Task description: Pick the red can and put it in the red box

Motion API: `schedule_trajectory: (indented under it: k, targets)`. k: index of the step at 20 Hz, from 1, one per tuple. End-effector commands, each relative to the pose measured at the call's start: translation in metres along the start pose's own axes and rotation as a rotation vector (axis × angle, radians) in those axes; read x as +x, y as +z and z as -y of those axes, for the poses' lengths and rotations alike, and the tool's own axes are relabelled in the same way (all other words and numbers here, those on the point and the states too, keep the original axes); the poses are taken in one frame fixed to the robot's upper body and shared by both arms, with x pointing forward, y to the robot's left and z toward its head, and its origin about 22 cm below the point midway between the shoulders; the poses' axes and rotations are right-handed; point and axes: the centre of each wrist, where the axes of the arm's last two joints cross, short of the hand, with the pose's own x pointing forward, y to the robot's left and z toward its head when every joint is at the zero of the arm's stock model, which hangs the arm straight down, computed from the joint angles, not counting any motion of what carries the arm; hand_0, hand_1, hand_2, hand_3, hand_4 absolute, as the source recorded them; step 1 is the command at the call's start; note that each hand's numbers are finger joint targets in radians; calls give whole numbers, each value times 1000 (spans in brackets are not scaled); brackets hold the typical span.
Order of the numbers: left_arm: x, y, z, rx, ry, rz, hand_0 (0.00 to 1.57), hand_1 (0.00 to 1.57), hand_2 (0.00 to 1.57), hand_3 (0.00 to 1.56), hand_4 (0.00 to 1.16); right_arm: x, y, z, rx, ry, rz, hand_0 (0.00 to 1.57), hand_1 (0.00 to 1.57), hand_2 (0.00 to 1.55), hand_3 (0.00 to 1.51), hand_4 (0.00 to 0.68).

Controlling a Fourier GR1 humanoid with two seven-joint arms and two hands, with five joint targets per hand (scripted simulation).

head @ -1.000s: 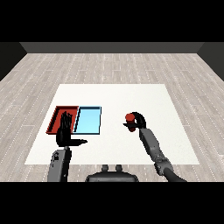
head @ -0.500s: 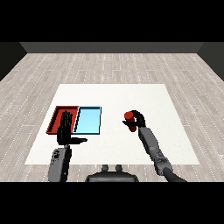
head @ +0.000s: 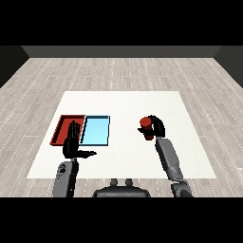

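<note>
The white tabletop (head: 123, 156) spread across a grey plank floor (head: 118, 71), and on its left part two shallow trays lay side by side and touching, the red tray (head: 60, 129) to the outside and the light blue tray (head: 96, 131) next to it. Over the near edge of the red tray the left hand (head: 72, 144) stood with its fingers straight up and thumb stuck out sideways, holding nothing. Well apart, on the right side, the right hand (head: 158, 129) was curled round the red can (head: 145, 126), whose top showed to the left of the fingers; whether its base touched the tabletop could not be told. The can looked like a small, stiff cylinder, probably light enough for one hand and unlikely to give under the fingers, though its smooth round wall might be slippery. Judging by its shape, the sensible hold was around the middle of the side wall, thumb opposite fingers, kept upright, which was about where the hand sat. The red tray lay beyond the blue one, so the carry would need to pass over that tray.
</note>
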Motion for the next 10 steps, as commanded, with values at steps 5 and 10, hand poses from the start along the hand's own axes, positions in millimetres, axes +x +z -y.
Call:
schedule_trajectory:
  k: [5,10]
  targets:
    - [24,-15,37,-104,57,-27,0,0,0,0,0,50,18,13,4,-63,214,1505,1505,1455,1403,643]
    - [21,-23,69,-159,16,-83,0,0,0,0,0,73,25,-12,3,-62,251,1449,1449,1407,1384,636]
